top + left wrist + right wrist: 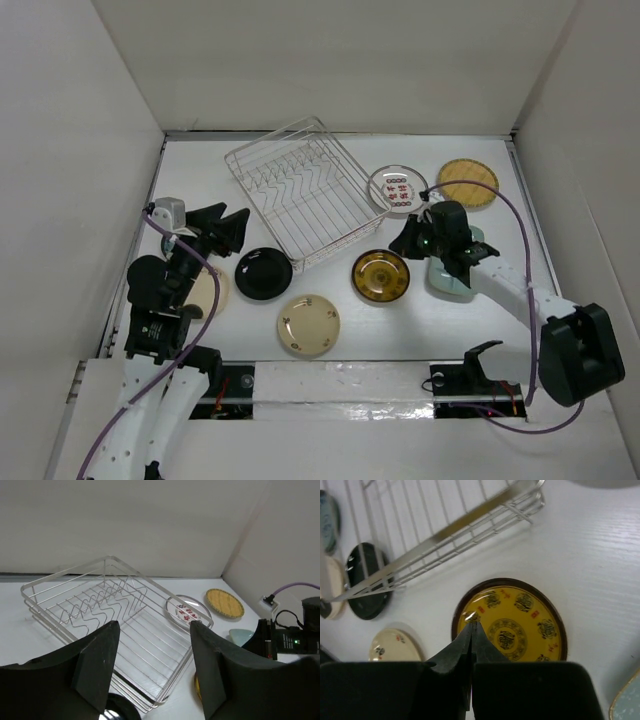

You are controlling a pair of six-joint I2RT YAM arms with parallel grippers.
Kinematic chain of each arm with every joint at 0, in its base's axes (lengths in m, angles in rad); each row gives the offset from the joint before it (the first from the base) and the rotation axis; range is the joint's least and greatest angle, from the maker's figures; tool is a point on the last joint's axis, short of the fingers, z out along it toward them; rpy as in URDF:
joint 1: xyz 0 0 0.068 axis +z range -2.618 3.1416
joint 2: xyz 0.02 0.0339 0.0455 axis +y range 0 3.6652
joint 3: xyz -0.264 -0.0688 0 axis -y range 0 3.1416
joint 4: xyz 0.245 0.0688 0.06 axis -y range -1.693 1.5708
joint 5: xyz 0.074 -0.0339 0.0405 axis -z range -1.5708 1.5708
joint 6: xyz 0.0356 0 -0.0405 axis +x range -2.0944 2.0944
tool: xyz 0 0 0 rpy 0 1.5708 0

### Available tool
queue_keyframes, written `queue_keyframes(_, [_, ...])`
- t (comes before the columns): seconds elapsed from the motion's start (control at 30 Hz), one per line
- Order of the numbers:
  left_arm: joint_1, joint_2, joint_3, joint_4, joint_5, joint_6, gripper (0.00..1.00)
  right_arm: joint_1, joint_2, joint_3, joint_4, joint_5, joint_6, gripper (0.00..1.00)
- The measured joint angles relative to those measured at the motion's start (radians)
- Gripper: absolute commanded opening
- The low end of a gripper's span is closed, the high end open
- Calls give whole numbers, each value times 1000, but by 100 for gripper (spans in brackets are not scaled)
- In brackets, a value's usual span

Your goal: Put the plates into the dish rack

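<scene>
While the right gripper [471,630] hangs over the brown-and-gold plate [520,625] with its jaws pressed together, that plate lies flat on the table just off the dish rack's [270,139] near-right corner. The closed tips sit above the plate's edge on the rack side, and whether they touch it I can't tell.

To my eye, this step is picking that plate up. The jaws need to part first, then bite the raised edge rather than the glossy middle. After that, tip the plate upright and drop it between the zigzag dividers, keeping clear of the rack's side wires on the way in.

The left gripper [154,630] waits by the rack's left side, jaws apart and holding nothing.

Nothing is in the rack yet — the wires are bare in both views. The black plate [264,273] and cream plate [308,324] sit off its near side, and the red-marked white plate [397,188] rests against its right side.
</scene>
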Motion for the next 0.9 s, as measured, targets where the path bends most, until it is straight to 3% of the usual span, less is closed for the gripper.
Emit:
queue_keyframes(0.03, [0,0,-3,4,10,0,31,-8,24,-5,4,6,2,20])
queue_keyframes(0.07, [0,0,-4,5,18,-2,19,-18,48,-10,9,7,6,20])
queue_keyframes(0.1, [0,1,-5,6,26,2,9,-29,75,-13,14,10,6,47])
queue_keyframes(0.13, [0,2,-5,8,37,6,0,-37,100,-15,15,11,11,53])
queue_keyframes(0.2, [0,4,-5,12,52,15,0,-52,140,-21,18,22,11,61])
queue_keyframes(0.33, [0,13,-5,14,72,20,0,-79,152,-55,14,60,19,62])
queue_keyframes(0.37, [0,15,-5,14,75,21,7,-89,153,-62,13,64,19,62])
queue_keyframes(0.43, [0,18,-5,14,78,27,28,-103,165,-67,14,60,18,61])
queue_keyframes(0.57, [0,23,-5,16,74,30,33,-111,237,-65,22,24,7,51])
queue_keyframes(0.67, [0,24,-5,16,68,33,35,-116,297,-47,42,-31,-4,29])
queue_keyframes(0.73, [0,27,-5,16,65,34,35,-119,333,-34,61,-68,-9,6])
queue_keyframes(0.77, [0,30,-5,16,63,34,36,-121,344,-31,66,-90,-11,0])
queue_keyframes(0.9, [0,39,-5,16,59,34,36,-122,337,-31,69,-132,-9,0])
